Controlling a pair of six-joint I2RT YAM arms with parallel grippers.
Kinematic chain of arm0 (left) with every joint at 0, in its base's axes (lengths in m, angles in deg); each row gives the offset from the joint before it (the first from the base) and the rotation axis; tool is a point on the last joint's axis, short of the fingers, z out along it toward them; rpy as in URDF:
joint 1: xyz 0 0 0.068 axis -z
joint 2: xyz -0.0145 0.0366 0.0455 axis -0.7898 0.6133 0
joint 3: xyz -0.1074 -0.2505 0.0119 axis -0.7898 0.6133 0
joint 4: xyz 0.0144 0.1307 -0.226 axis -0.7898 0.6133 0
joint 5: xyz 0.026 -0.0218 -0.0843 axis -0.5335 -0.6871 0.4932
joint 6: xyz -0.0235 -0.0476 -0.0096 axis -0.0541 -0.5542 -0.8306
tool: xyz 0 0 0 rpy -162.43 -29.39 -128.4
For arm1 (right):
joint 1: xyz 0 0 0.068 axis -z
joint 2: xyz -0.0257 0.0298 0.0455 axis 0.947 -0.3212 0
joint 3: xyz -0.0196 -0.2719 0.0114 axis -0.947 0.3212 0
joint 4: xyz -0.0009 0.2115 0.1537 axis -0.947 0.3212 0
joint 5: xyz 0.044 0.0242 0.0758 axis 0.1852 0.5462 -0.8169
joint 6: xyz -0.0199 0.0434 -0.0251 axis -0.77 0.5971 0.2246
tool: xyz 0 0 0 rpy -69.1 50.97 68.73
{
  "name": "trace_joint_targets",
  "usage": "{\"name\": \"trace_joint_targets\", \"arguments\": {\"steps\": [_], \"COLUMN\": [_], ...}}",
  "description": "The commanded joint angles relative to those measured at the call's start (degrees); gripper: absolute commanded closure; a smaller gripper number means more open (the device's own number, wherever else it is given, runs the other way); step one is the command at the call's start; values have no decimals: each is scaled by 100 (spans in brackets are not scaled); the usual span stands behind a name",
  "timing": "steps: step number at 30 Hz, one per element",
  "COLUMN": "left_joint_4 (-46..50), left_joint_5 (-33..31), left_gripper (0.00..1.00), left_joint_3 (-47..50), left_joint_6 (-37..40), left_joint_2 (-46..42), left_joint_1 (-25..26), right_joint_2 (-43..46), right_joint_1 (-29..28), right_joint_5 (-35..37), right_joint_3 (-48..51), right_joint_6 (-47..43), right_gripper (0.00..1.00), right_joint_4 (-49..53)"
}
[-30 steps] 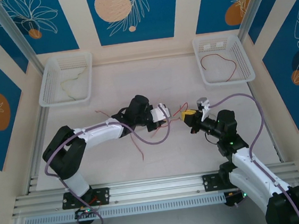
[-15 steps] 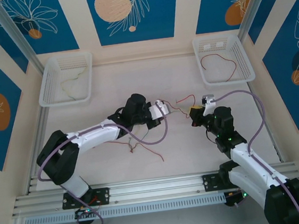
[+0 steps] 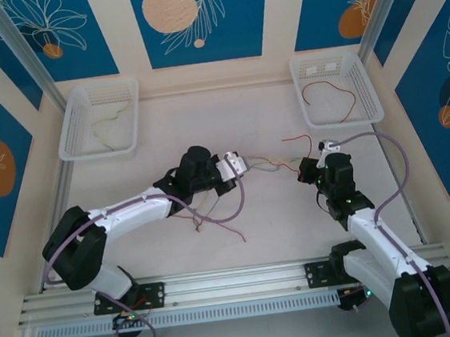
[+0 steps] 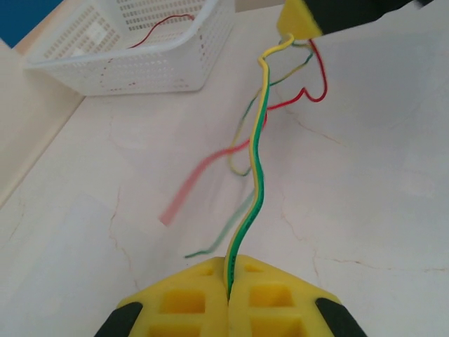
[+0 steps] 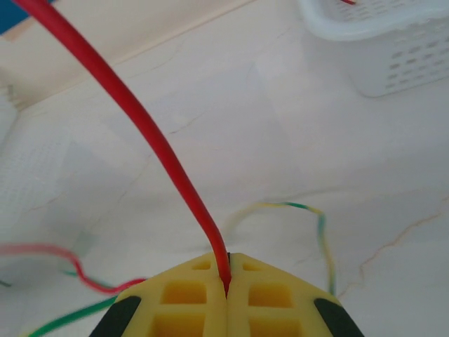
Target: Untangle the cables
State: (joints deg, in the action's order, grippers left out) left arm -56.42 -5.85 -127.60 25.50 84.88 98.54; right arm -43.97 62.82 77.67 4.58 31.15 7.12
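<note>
Mid-table, the bundle of thin red, green and yellow cables (image 3: 271, 164) hangs stretched between the arms. I'd call this the pulling-apart step. The left gripper (image 4: 228, 281) is clamped on the yellow-green striped wire (image 4: 257, 154), and the right gripper (image 5: 226, 275) pinches the thin red wire (image 5: 151, 133). Next comes a gentle draw apart until the red slips free, then likely a drop into the white mesh basket (image 3: 372, 93).

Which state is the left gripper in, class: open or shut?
Shut: the left gripper has its yellow fingers pressed together, pinching a yellow-green cable.

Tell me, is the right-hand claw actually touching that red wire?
Touching. The right wrist view shows the red wire running straight into the seam of the right gripper, pinched between its shut yellow fingers.
</note>
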Motion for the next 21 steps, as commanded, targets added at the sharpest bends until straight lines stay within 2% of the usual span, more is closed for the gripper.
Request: {"name": "trace_joint_targets", "arguments": {"steps": [1,8,13,19,21], "left_joint_4": [-236,-616,-675,-850,-917], "left_joint_5": [-431,-740,-715,-825,-752], "left_gripper": [100,100,100,98,99], "left_joint_3": [12,-261,-623,-791,-809], "left_joint_6": [-23,-51,-132,-294,-403], "left_joint_2": [113,659,959,1141,1139], "left_joint_1": [5,-115,-240,-279,-349], "right_joint_2": [566,1558,1554,2208,2179], "right_joint_1": [1,-82,-247,-474,-528], "right_joint_5": [-640,-1239,-1124,-856,-534], "right_joint_3": [0,-333,-609,-692,-849], "right_joint_6": [40,-24,77,7,85], "right_gripper": [100,100,100,100,100], "right_joint_4": [100,1515,2660,2873,3080]}}
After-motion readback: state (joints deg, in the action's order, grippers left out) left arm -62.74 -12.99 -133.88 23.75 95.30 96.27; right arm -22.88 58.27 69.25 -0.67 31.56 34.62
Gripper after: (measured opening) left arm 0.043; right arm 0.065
